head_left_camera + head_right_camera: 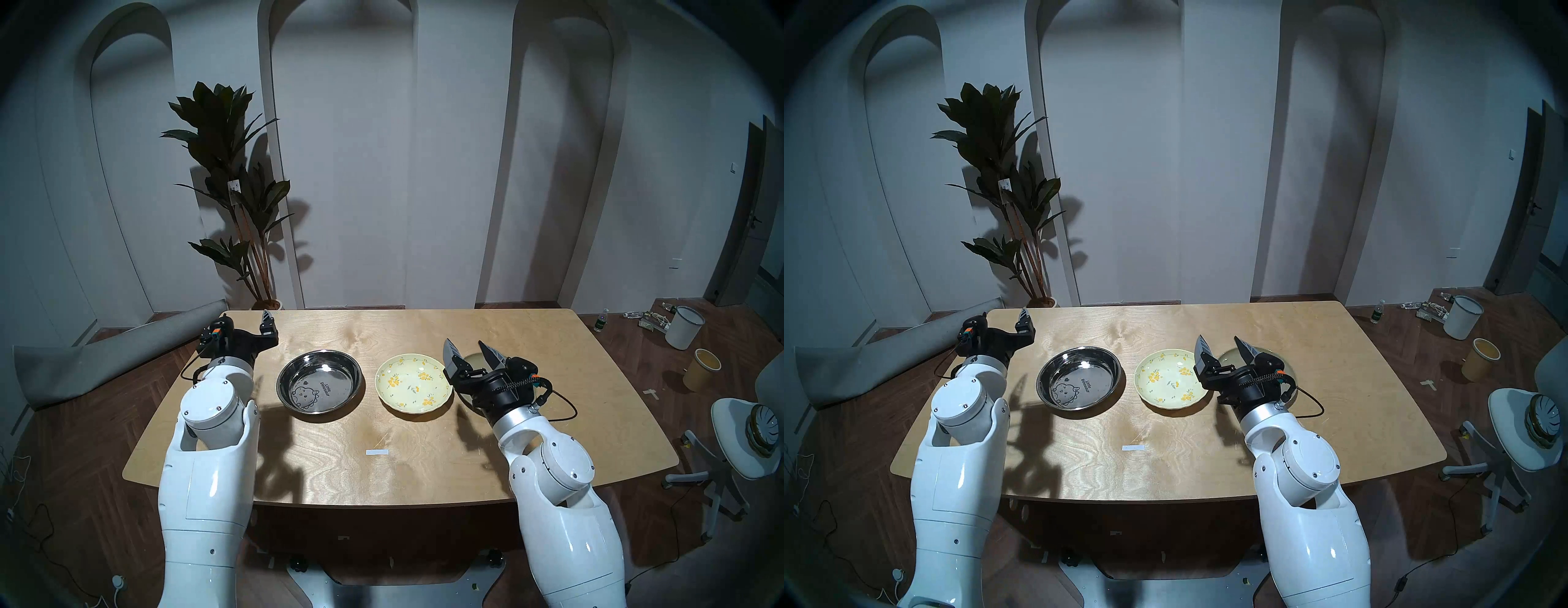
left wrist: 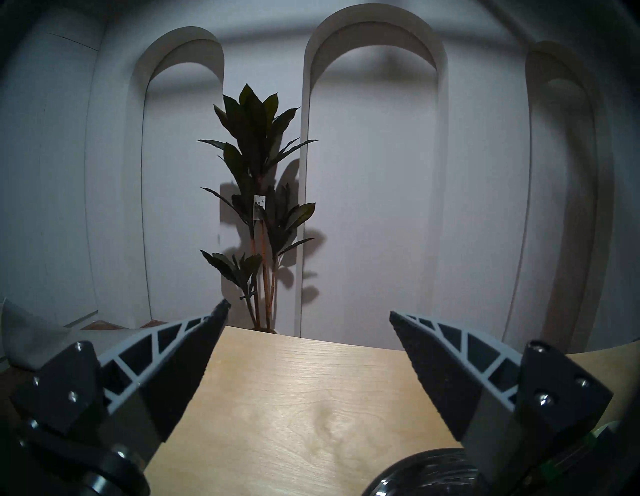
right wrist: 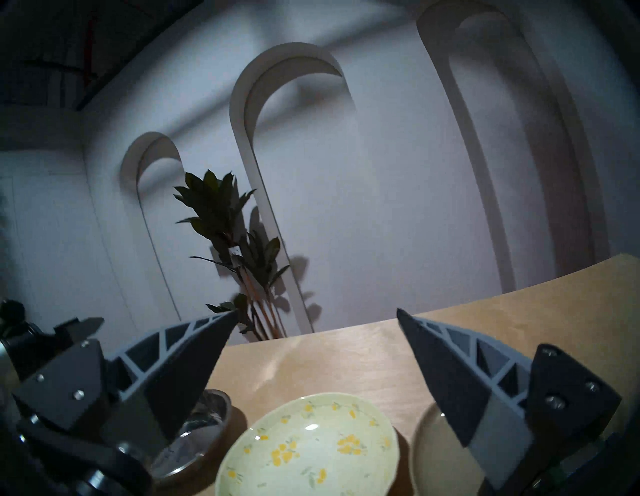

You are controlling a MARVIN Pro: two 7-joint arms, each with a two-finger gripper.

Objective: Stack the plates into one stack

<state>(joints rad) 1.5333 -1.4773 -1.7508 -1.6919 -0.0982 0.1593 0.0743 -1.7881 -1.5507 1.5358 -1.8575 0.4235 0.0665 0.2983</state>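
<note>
Three plates lie in a row on the wooden table (image 1: 382, 479). The shiny steel plate (image 1: 320, 380) with a cartoon print is on the left and the pale yellow floral plate (image 1: 413, 386) is in the middle. The olive-beige plate (image 1: 1227, 357) on the right is mostly hidden behind my right gripper. My right gripper (image 1: 464, 344) is open and empty, held above the olive-beige plate (image 3: 429, 446), beside the floral plate (image 3: 308, 446). My left gripper (image 1: 250, 327) is open and empty near the table's far left corner, left of the steel plate (image 2: 426, 474).
A small white tape strip (image 1: 376, 452) lies on the table near the front. A potted plant (image 1: 237, 191) stands behind the far left corner. A rolled grey mat (image 1: 106, 361) lies on the floor at left. A white chair (image 1: 742, 441) and buckets (image 1: 683, 333) are at right.
</note>
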